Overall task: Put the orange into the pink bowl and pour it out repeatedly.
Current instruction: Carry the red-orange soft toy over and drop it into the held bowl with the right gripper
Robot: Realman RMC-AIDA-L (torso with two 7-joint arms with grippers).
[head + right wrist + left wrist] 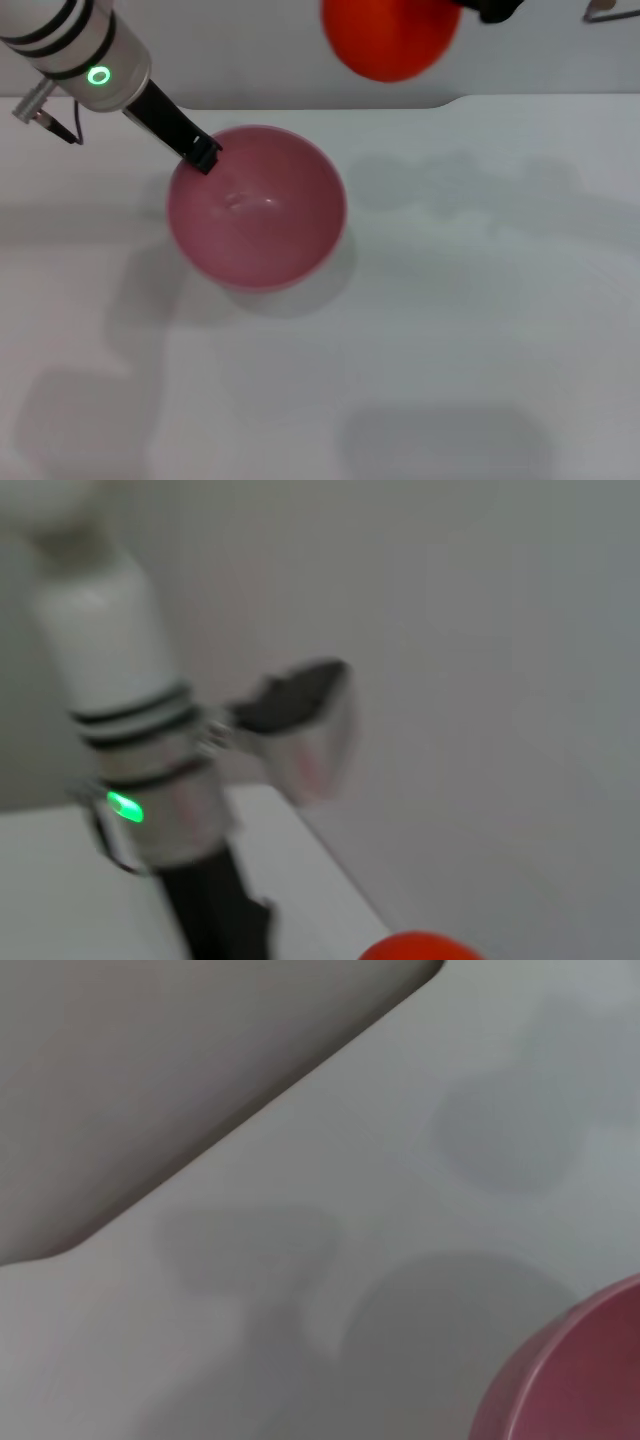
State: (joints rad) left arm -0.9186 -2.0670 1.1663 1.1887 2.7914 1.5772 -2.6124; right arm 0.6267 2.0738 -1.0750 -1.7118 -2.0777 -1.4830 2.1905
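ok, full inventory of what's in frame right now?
pink bowl: 1, pink, upright on the table, left of centre, nothing inside.
orange: 1, red-orange, in the air at the head view's top edge, beyond the bowl and to its right.
table: 1, white, bears the bowl.
left gripper: 1, black, at the bowl's far-left rim.
right gripper: 1, dark, at the top edge beside the orange, mostly out of view.

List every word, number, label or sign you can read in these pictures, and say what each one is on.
None can be read. The pink bowl, the orange and the table are plain. The left arm's wrist carries only black bands and a green ring light, no lettering.
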